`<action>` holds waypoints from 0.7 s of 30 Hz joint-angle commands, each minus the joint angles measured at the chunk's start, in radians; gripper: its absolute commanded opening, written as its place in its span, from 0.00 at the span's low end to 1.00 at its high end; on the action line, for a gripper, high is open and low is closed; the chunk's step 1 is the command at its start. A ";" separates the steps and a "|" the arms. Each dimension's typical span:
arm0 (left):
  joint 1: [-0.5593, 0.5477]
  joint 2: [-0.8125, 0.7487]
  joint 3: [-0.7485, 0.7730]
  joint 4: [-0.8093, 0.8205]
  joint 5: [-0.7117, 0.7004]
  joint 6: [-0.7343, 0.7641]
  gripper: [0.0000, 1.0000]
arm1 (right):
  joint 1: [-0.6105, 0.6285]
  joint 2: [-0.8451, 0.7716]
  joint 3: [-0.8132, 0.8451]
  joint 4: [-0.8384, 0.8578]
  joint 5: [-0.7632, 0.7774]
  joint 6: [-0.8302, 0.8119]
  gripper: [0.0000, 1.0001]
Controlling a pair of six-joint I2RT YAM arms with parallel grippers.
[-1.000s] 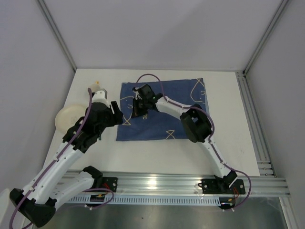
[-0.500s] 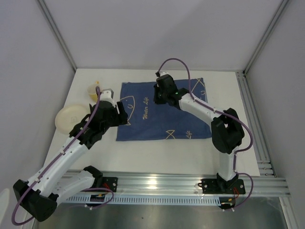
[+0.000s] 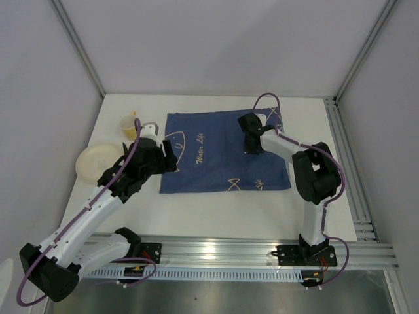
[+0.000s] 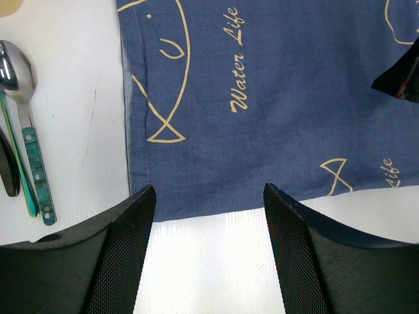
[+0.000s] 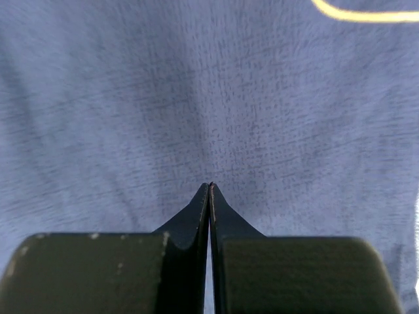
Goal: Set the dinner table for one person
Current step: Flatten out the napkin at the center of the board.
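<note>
- Judging by the layout, you are only past the first step: the cloth [image 3: 216, 163] lies spread flat at the middle of the surface [image 3: 216, 209].
- The plate [image 3: 91, 162] sits off the cloth at 9 o'clock and the cup [image 3: 128, 124] at 10 o'clock. A spoon [image 4: 16, 72] and other cutlery lie just beside the cloth's edge. All of these look left to place.
- Your left gripper [image 4: 209, 196] hangs wide open and empty over the cloth's 9 o'clock edge.
- Your right gripper [image 5: 209, 186] is fully closed with nothing between its fingers, low over the cloth toward 2 o'clock.
- Since a second ago, the right arm has swung there from the cloth's 9 o'clock side. The cup, partly hidden then, now shows.
</note>
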 commanded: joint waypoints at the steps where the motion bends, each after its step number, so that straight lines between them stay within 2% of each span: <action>1: -0.009 0.000 -0.010 0.029 0.005 -0.007 0.72 | 0.009 0.057 0.027 -0.038 0.018 0.036 0.00; 7: -0.009 -0.003 -0.009 0.023 -0.004 -0.004 0.72 | 0.004 0.114 0.039 -0.113 0.066 0.073 0.00; 14: -0.009 -0.002 -0.004 0.020 -0.010 -0.002 0.72 | -0.006 0.111 0.026 -0.251 0.195 0.174 0.00; 16: -0.009 -0.002 -0.005 0.019 -0.012 -0.004 0.72 | -0.003 0.082 -0.009 -0.234 0.199 0.186 0.00; 21: -0.009 0.007 -0.004 0.023 -0.010 -0.002 0.72 | 0.013 -0.111 -0.112 -0.147 0.216 0.180 0.02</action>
